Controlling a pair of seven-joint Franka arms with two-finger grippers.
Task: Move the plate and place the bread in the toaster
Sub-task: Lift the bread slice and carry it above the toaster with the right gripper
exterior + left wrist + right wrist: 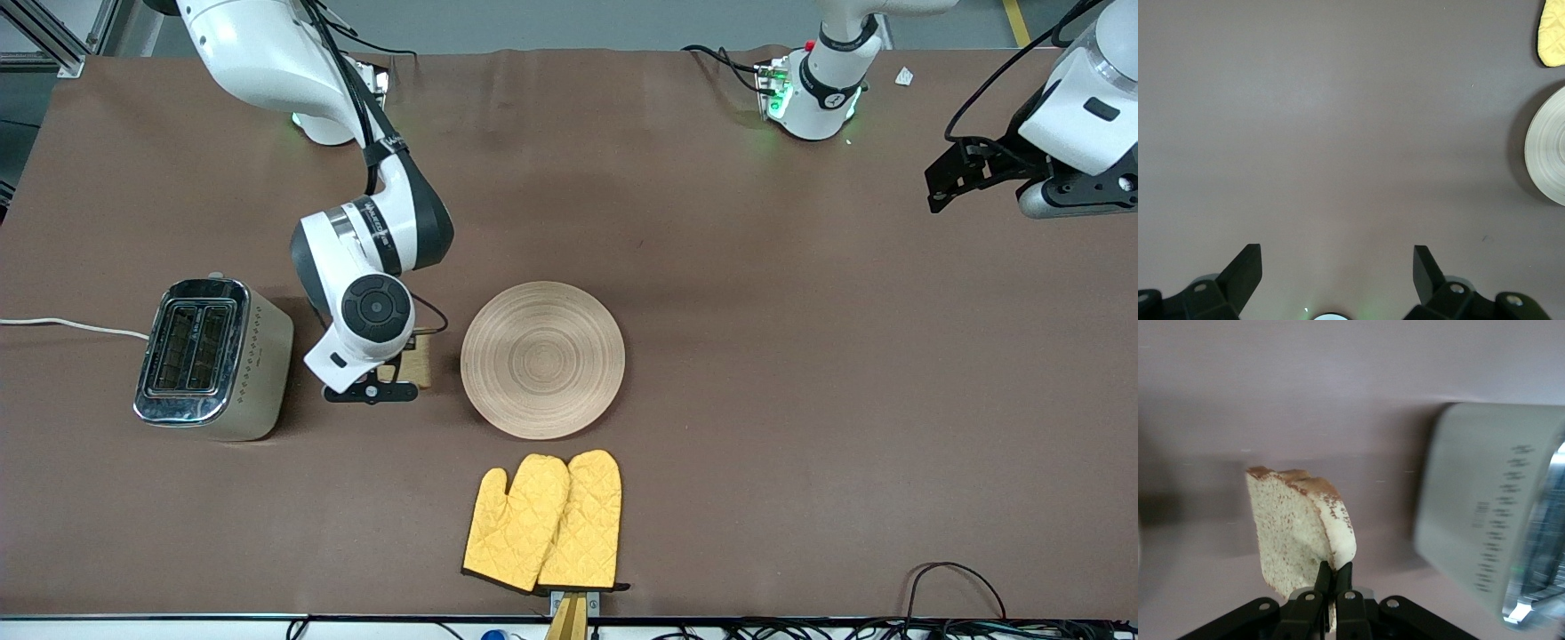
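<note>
Bread (418, 357) sits pinched in my right gripper (391, 378) between the toaster (213, 358) and the plate (542, 359) in the front view, my left gripper (1337, 270) waits spread wide over bare table, and the right wrist view shows the bread (1298, 537) clamped beside the toaster (1485, 527).

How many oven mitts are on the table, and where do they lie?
2. The two yellow oven mitts lie side by side, overlapping, nearer to the front camera than the plate, at the table's edge.
</note>
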